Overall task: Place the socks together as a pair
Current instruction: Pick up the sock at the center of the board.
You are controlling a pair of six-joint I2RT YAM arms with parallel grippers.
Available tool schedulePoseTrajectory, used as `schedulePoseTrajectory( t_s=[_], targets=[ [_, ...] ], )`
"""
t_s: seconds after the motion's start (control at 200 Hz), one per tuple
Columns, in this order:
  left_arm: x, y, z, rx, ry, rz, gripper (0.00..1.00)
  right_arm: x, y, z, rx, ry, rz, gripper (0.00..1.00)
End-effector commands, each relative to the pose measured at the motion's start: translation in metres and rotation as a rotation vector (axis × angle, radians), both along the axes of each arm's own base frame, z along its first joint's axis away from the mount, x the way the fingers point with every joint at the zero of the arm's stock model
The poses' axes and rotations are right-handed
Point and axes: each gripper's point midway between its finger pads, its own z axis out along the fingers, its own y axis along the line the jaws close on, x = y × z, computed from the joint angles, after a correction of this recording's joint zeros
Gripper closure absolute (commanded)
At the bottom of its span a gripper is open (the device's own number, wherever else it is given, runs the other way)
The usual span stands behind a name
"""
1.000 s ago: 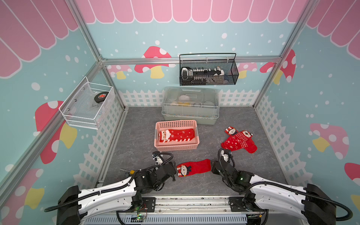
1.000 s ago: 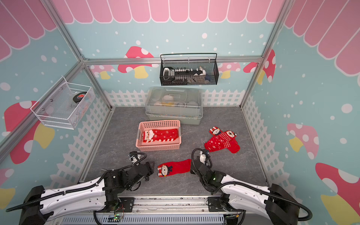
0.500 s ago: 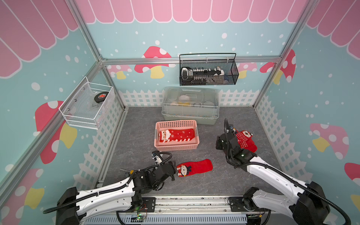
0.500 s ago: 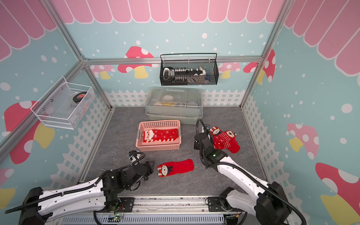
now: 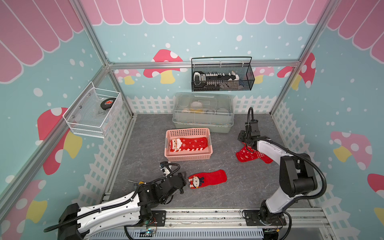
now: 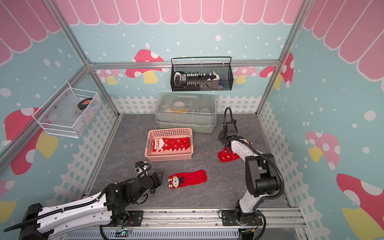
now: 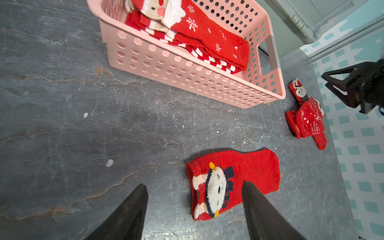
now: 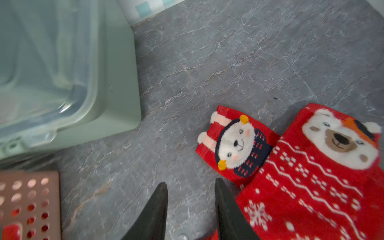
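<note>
- A grey bench (image 5: 239, 191) inside a pastel booth is shown from above, with a robot arm at each front corner.
- One red snowman sock (image 5: 207, 179) lies flat near the front middle of the bench. Its long axis runs roughly across the bench, with the face end towards the left arm and the toe pointing away.
- The left hand (image 7: 194, 185) is held wide open and empty, low and just beside that face end, with the sock lengthwise ahead of its fingers.
- A second snowman sock (image 8: 234, 145) lies further back on the right. Its foot is tucked under a bear sock (image 8: 322, 166), so only the face end shows.
- The right hand (image 8: 190, 182) hangs over this heap, its fingers a narrow gap apart with nothing gripped. The snowman face lies just ahead and to one side of them.
- The two snowman socks are well apart, each nearer a different arm. The buried one is judged harder to lift cleanly.
- More red socks (image 5: 188, 143) are stacked in a pink basket (image 5: 188, 130) behind the front sock.
</note>
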Motion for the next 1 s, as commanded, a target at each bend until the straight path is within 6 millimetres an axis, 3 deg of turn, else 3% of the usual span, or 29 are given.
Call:
schedulePoseTrajectory(
  t_s=[0.0,0.18,0.195,0.25,0.655,0.76,0.865,0.996],
  targets=[
    [-0.001,0.007,-0.005,0.021,-0.007,0.0,0.28,0.016,-0.002,-0.009,0.018,0.03,-0.002,0.65],
    [-0.003,0.011,-0.01,0.009,-0.005,0.003,0.28,0.033,-0.014,-0.018,-0.055,0.056,-0.025,0.64],
    [-0.003,0.011,-0.01,0.008,-0.004,0.002,0.28,0.033,-0.014,-0.03,-0.062,0.084,-0.023,0.64],
    [-0.004,0.011,-0.011,0.006,-0.004,-0.001,0.28,0.036,-0.015,-0.038,-0.078,0.113,-0.022,0.64],
    [-0.011,0.02,-0.014,-0.03,0.008,0.008,0.28,0.032,-0.021,-0.08,-0.112,0.233,-0.041,0.6],
    [-0.012,0.021,-0.014,-0.037,0.011,0.007,0.28,0.028,-0.021,-0.089,-0.108,0.251,-0.044,0.68],
    [-0.013,0.024,-0.013,-0.044,0.011,0.018,0.29,0.023,-0.019,-0.095,-0.096,0.266,-0.039,0.82],
    [-0.013,0.023,-0.009,-0.062,0.007,0.017,0.29,0.021,-0.014,-0.086,-0.066,0.241,-0.029,0.99]
  ],
)
